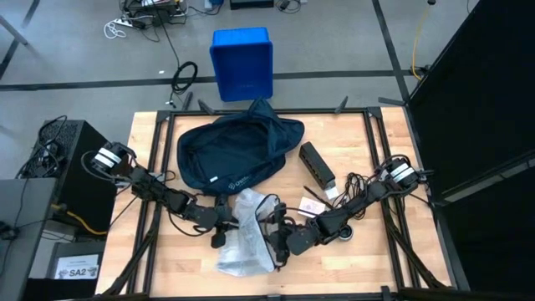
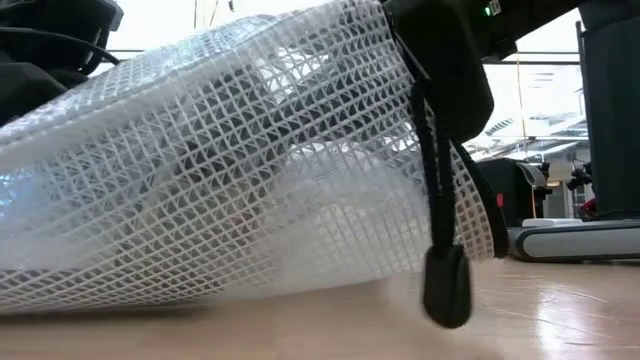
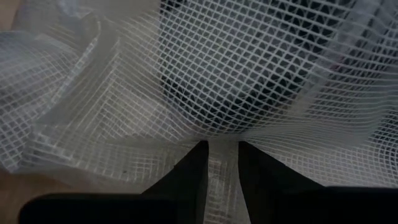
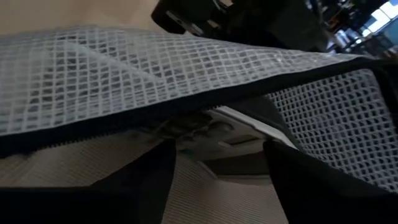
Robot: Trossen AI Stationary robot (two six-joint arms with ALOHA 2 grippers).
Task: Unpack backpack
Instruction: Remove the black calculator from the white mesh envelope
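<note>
The dark navy backpack (image 1: 238, 150) lies open on the far middle of the table. In front of it a clear mesh pouch (image 1: 247, 236) with things inside rests on the tabletop; it fills the low view (image 2: 240, 160), and its black zip pull (image 2: 445, 285) hangs down. My left gripper (image 1: 222, 231) is shut on the pouch's left side. My right gripper (image 1: 281, 241) stands open at the pouch's right side, its fingers (image 4: 155, 174) under the dark zip edge (image 4: 186, 109) at the pouch's mouth. My left gripper pinches a gathered bit of the pouch's mesh wall (image 3: 221, 149) between its two fingers, coming from the table's left and slanting down. The mesh fans out from the pinch in drawn lines. The pouch's underside stays on the table. Whether my right gripper touches the pouch, I cannot tell.
A black box-shaped item (image 1: 316, 163) with a cable and a white plug (image 1: 332, 191) lies right of the backpack, a small card (image 1: 311, 205) near it. A bright blue bin (image 1: 242, 63) stands on the floor beyond the far edge.
</note>
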